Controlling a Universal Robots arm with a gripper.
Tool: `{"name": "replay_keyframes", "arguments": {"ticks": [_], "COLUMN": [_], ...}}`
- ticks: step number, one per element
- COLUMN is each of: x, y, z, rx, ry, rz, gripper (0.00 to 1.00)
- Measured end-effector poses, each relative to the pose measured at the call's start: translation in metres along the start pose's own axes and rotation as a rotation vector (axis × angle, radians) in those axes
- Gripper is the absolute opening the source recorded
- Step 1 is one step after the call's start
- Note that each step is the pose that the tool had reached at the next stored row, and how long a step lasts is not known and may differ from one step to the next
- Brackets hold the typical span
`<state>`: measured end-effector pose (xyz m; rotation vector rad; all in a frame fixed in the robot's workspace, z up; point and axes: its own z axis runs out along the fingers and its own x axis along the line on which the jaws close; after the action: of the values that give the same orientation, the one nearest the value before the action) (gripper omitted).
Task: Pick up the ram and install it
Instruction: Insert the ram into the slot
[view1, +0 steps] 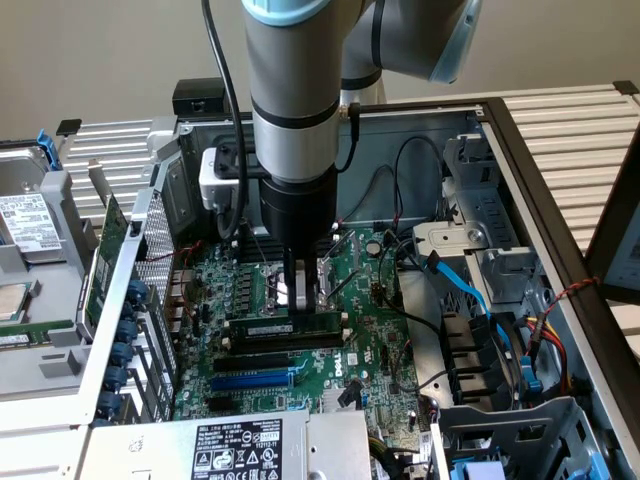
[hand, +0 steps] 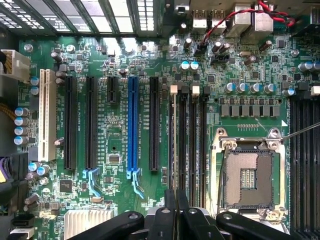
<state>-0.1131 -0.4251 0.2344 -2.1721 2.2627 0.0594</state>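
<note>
Slatted metal forms the bench (view1: 570, 110) on which an open computer case (view1: 505, 140) lies on its side, its green motherboard (view1: 375, 300) facing up. Over the board the arm hangs straight down, and the gripper (view1: 300, 298) points at the row of memory slots beside the bare processor socket (hand: 248, 177). The ram (view1: 283, 328) stands on edge in one of those slots, level along its length, white label strip facing the camera, with a light-coloured latch at each end. Just beside it lie an empty black slot (view1: 270, 355) and a blue slot (view1: 255, 380). The gripper's fingers are pressed almost together, their tips right at the middle of the ram's upper edge; I cannot tell whether they pinch that edge or only bear on it. In the wrist view the gripper (hand: 175, 207) is lined up with the nearest of the long memory slots (hand: 192, 145). As a judgement, the pick-up is done and the stick is in its slot, so the task is close to its end. What cannot be made out is whether the ram is pushed fully home and both latches have snapped in.
</note>
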Motion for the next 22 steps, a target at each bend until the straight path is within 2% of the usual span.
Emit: {"name": "replay_keyframes", "arguments": {"ticks": [8,15,19,22], "x": [-0.0005,-0.0006,-0.0005,-0.0004], "y": [0.0006,0.0013,0.0025,0.0035], "z": [-0.0001,0.0001,0.0009,0.0014], "rx": [0.0015,0.0064,0.0119,0.0130], "ry": [0.0000,-0.0001,-0.0005,-0.0006], "rz": [0.005,0.006,0.006,0.007], "gripper": [0.12,0.12,0.12,0.12]}}
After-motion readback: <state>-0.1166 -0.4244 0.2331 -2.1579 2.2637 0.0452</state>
